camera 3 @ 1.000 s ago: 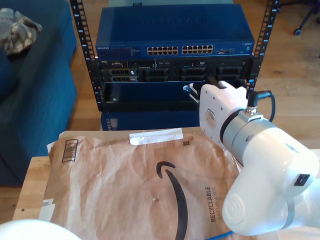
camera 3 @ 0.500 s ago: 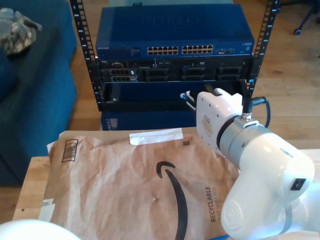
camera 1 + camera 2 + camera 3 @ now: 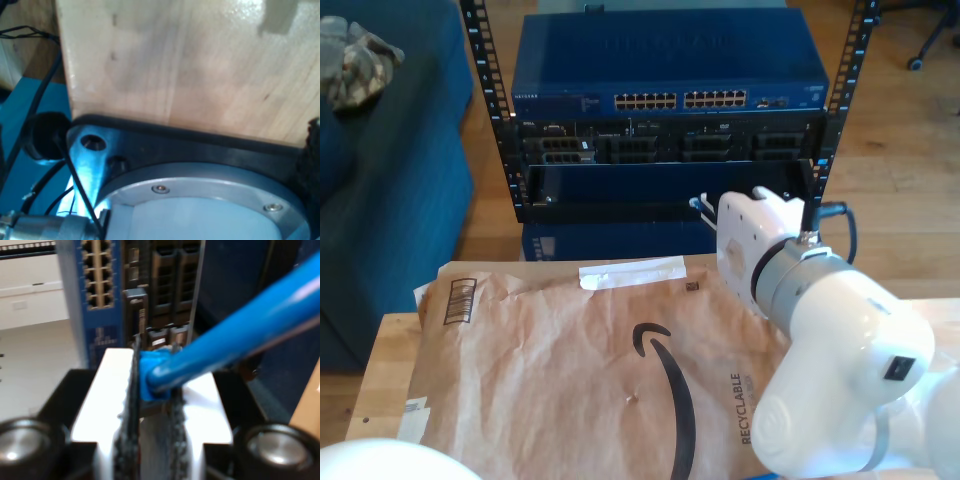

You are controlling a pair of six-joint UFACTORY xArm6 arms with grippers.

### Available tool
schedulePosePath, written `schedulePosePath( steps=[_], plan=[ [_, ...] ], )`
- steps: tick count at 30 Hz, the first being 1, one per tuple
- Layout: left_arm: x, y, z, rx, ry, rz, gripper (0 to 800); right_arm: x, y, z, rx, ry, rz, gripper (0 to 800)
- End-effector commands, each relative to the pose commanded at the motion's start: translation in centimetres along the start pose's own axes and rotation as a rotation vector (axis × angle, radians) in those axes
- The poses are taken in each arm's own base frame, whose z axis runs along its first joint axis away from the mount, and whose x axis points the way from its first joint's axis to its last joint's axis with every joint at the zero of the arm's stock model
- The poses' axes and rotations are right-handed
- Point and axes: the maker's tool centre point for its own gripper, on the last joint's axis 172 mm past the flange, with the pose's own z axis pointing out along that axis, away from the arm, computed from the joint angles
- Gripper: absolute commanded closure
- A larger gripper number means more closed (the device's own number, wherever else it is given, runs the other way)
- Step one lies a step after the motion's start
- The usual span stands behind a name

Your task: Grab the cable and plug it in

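The cable (image 3: 235,330) is bright blue, and in the second wrist view it runs out slanting from between the fingers. My second gripper (image 3: 152,385) is shut on its end, just behind the plug. In the exterior view this gripper (image 3: 718,207) sits at the right, in front of the rack's dark lower bay, and a bit of the blue plug (image 3: 697,204) shows at its tip. The blue network switch (image 3: 670,75) with its row of ports (image 3: 680,100) is higher up in the rack. The first wrist view looks at a wooden table edge (image 3: 175,65) and a metal arm base (image 3: 200,190).
A brown paper mailer (image 3: 590,370) covers the wooden table (image 3: 385,370) in front of the rack. Black rack posts (image 3: 485,90) flank the switch. A blue sofa (image 3: 380,170) fills the exterior view's left. A dark grey cable (image 3: 840,215) loops from the arm's wrist.
My second gripper has dropped lower in front of the rack, carrying the cable's end from the drive-bay row down to the dark lower bay.
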Motion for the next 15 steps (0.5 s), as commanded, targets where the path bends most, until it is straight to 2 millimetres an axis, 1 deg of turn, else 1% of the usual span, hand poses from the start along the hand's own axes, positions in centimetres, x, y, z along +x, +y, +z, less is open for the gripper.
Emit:
schedulePosePath(
  steps=[2, 5, 6, 7, 8, 10, 11, 13, 15],
  plan=[
    [0.0, 0.0, 0.0, 0.000, 0.002, 0.000, 0, 0.6, -0.7, -0.5, 0.042, 0.019, 0.000, 800],
    [0.0, 0.0, 0.0, 0.000, 0.000, 0.000, 0, 0.5, -1.3, -0.4, 0.054, 0.018, 0.002, 800],
    [0.0, 0.0, 0.0, 0.000, 0.000, -0.002, 0, 0.6, -1.7, -0.3, 0.061, 0.021, 0.006, 800],
    [0.0, 0.0, 0.0, 0.000, 0.000, 0.000, 0, 0.8, -2.6, -0.2, 0.077, 0.026, 0.014, 800],
    [0.0, 0.0, 0.0, 0.000, 0.000, 0.000, 0, 0.8, -3.1, 0.4, 0.081, 0.030, 0.017, 800],
    [0.0, 0.0, 0.0, 0.000, 0.000, 0.000, 0, 0.8, -2.4, 2.1, 0.073, 0.047, 0.009, 800],
    [0.0, 0.0, 0.0, 0.000, 0.002, -0.002, 0, 0.8, -2.3, 2.6, 0.076, 0.055, 0.003, 800],
    [0.0, 0.0, 0.0, 0.000, 0.000, 0.000, 0, 1.1, -3.2, 2.9, 0.114, 0.072, -0.001, 800],
    [0.0, 0.0, 0.0, 0.000, 0.000, 0.000, 0, 2.3, -3.4, 3.4, 0.156, 0.115, -0.012, 800]
  ],
)
